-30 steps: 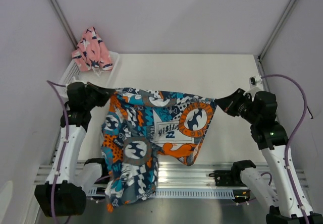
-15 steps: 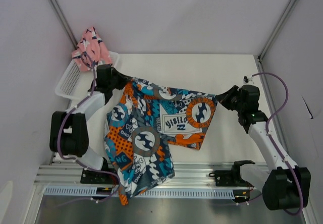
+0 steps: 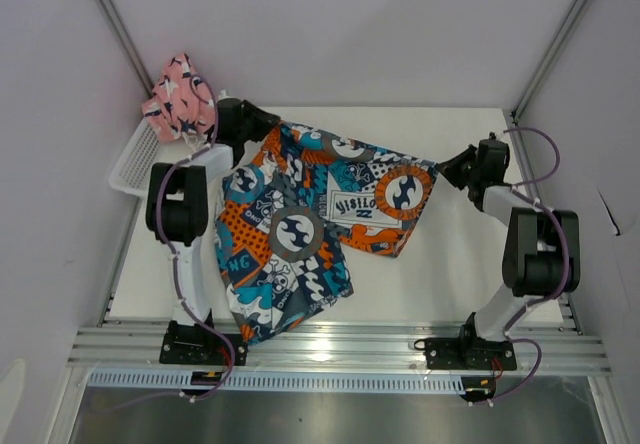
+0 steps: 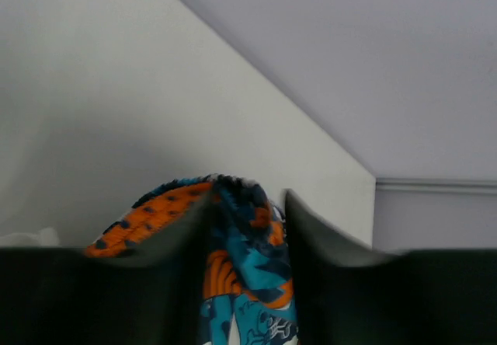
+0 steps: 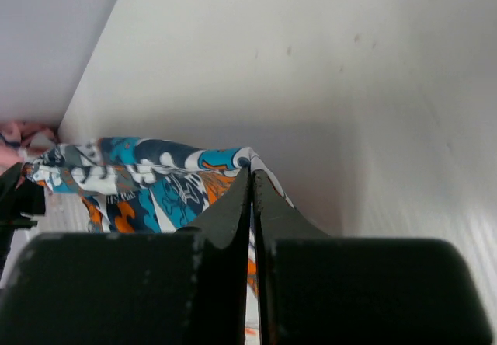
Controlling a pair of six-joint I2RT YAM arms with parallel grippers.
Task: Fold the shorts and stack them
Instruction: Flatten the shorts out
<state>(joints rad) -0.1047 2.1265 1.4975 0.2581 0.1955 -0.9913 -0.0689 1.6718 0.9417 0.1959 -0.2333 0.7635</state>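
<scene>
Pale table [image 3: 455, 284] under printed shorts [image 3: 300, 234]

We find lettering only on the printed shorts [image 3: 290, 234]. On the right half of the cloth, a white patch [image 3: 358, 207] carries a line of dark capital letters with a smaller line beneath. The letters look turned or reversed to us, and we cannot make out a sure word. Nearer, on the left leg, a small patch [image 3: 238, 263] bears the large letters "NG", which seem to be the tail of a longer word. The orange-ringed badge [image 3: 404, 191] at the right edge and the grey-ringed badge [image 3: 296, 233] in the middle each show a wave-like mark, not letters. In both wrist views the print is too bunched to read.
</scene>
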